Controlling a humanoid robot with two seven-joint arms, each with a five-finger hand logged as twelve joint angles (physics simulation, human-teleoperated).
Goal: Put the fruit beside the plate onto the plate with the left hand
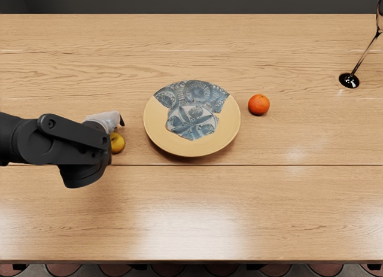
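Nearest the camera, the wooden table point(197, 211) runs bare and glossy. Above that stretch the left arm point(60, 146) comes in from the left edge, its bulky dark wrist covering much of the left hand point(105, 119). Only a pale part of the hand shows, right over a small yellow fruit point(118, 143). Whether the hand is open or closed, or has any hold on the fruit, I cannot tell.

The yellow fruit sits on the table just left of the plate point(154, 126), close to its rim but not on it.

It looks small, round, smooth and light, so it will probably roll at a nudge. The safest grasp seems to be from above, around its widest part, firm enough not to slip but not enough to bruise.

The plate looks shallow, so the fruit should be set down gently near the middle.

Farther back, an orange point(258, 104) lies just right of the plate, and a wine glass point(362, 51) stands at the far right.
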